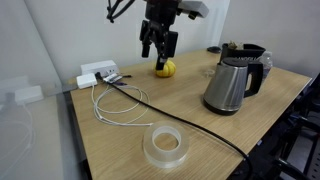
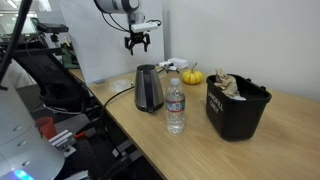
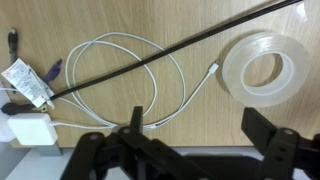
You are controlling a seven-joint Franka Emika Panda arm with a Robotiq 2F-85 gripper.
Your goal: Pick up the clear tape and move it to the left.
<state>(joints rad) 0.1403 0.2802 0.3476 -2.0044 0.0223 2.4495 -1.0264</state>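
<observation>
wrist view: tool [image 3: 195, 130] spread, apart from clear tape [image 3: 232, 70].

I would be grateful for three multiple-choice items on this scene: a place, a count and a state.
1. The clear tape lies: A in the bin; B flat on the table; C on the kettle.
2. Water bottles on the table: A one; B two; C three.
3. The hand is: A shut on the tape; B shut on a cable; C open, empty.
Key: 1 B, its ring lies flat there; 2 A, only one shows; 3 C, its fingers stand apart in the wrist view.
</observation>
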